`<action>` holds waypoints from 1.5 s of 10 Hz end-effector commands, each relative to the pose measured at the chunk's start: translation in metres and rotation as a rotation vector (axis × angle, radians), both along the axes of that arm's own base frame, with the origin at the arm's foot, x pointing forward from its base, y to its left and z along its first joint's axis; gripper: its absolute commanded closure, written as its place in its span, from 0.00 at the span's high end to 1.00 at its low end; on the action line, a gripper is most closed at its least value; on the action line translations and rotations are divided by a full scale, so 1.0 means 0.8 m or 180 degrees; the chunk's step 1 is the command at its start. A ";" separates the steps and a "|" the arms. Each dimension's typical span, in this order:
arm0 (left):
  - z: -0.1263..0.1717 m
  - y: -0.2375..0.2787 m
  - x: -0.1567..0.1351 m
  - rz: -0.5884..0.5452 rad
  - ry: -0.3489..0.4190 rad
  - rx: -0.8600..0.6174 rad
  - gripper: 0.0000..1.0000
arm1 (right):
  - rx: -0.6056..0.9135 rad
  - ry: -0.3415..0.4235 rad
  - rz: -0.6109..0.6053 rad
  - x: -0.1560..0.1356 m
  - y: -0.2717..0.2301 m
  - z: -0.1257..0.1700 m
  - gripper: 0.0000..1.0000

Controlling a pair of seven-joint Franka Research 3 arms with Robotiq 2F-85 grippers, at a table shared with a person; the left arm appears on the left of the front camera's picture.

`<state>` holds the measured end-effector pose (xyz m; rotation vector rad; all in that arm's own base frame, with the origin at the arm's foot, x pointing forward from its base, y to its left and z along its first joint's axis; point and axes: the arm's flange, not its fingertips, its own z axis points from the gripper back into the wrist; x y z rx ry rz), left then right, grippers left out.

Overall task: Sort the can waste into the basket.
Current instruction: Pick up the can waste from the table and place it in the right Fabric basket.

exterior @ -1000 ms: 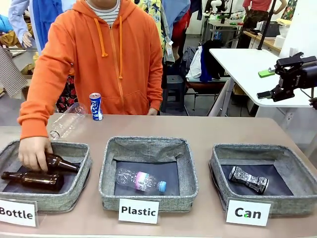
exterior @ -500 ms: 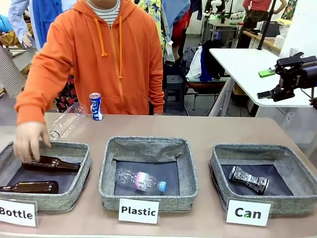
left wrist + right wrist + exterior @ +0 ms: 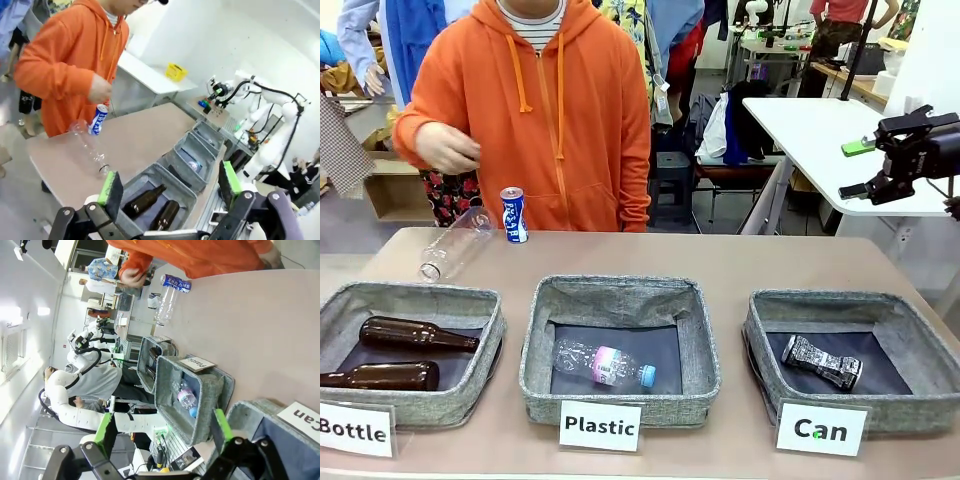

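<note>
now, blue can (image 3: 513, 214) upright, crushed can (image 3: 821, 362) lying crosswise

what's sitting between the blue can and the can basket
Nothing visible blocks it. The blue can stands at the table's far edge; mostly bare tabletop runs to the Can basket, with the far right corner of the Plastic basket close to the straight line.

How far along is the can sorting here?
Done: the crushed can lies in the Can basket. In hand: nothing; the left hand and right hand are open and empty. Remaining: the blue-and-white can stands upright on the table, far side, beside a clear plastic bottle.
</note>
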<state>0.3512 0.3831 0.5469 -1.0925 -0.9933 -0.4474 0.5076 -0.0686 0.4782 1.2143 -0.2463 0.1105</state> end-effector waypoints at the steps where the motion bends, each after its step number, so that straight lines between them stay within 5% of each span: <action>1: 0.008 -0.092 0.072 -0.0273 0.0192 0.0408 1.00 | -0.0012 -0.0001 0.0034 0.000 0.000 0.004 1.00; 2: 0.003 -0.142 0.108 -0.0152 0.0254 0.0713 1.00 | -0.0012 -0.0001 0.0034 0.000 0.000 0.004 1.00; 7: -0.085 -0.354 0.206 -0.1339 -0.0071 0.1649 1.00 | -0.0012 -0.0001 0.0034 0.000 0.000 0.004 1.00; 8: -0.102 -0.376 0.221 -0.1048 -0.0396 0.1822 1.00 | -0.0012 -0.0001 0.0034 0.000 0.000 0.004 1.00; 10: -0.157 -0.424 0.268 -0.1187 -0.0782 0.2326 1.00 | -0.0012 -0.0001 0.0034 0.000 0.000 0.004 1.00; 13: -0.195 -0.463 0.320 -0.1103 -0.0852 0.2337 1.00 | -0.0012 -0.0001 0.0034 0.000 0.000 0.004 1.00; 14: -0.187 -0.466 0.331 -0.1064 -0.0460 0.2116 1.00 | -0.0012 -0.0001 0.0034 0.000 0.000 0.004 1.00; 15: -0.202 -0.465 0.309 -0.1167 -0.0746 0.2442 1.00 | -0.0012 -0.0001 0.0034 0.000 0.000 0.004 1.00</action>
